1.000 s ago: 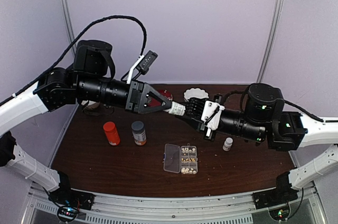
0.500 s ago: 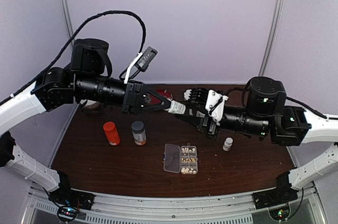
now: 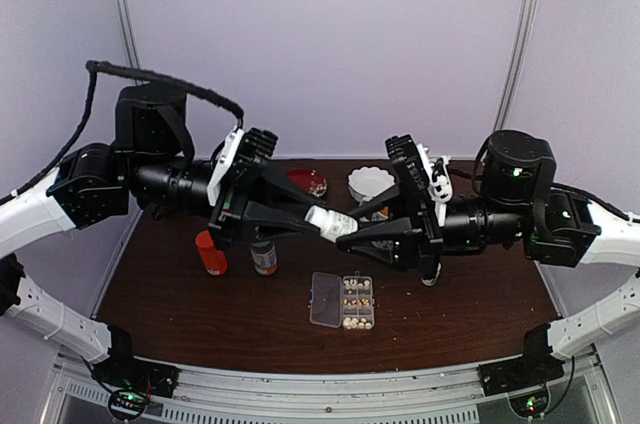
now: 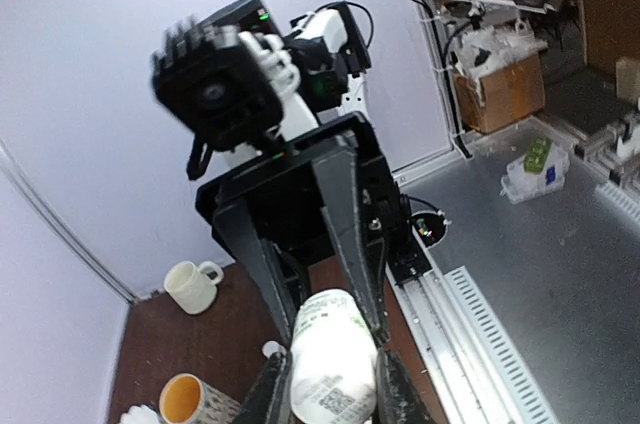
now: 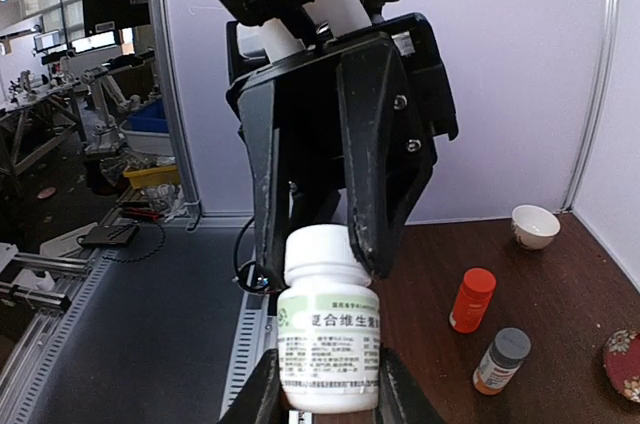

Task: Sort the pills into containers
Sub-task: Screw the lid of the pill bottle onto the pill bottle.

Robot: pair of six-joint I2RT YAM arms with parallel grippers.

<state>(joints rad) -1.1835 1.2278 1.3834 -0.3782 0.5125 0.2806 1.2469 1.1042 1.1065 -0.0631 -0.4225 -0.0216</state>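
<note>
Both arms meet in the air above and just behind the pill box (image 3: 371, 290), sharing one white bottle (image 3: 331, 222). The right gripper (image 3: 350, 231) is clamped on the labelled body. The left gripper (image 3: 315, 216) is drawn in narrow on the cap end, and the right wrist view shows its fingers against the white cap. The cap is on, so the step in hand is judged to be unscrewing. The box lies with its clear lid (image 3: 324, 300) folded open toward the left-arm side. Pale pills (image 3: 352, 290) already sit in several cells, though a count per cell is too fine to read. The work is judged part done, since this bottle's contents remain to be dealt out. A red-capped bottle (image 3: 210, 252) and a grey-capped bottle (image 3: 263, 256) stand capped on the left-arm side of the box, partly under the left gripper. A white scalloped bowl (image 3: 368, 182) and a red dish (image 3: 308, 181) sit well behind it. Bare table (image 3: 200, 324) lies beside the box toward the near edge. Room to lower either wrist is ample, with the standing bottles well beneath.
</note>
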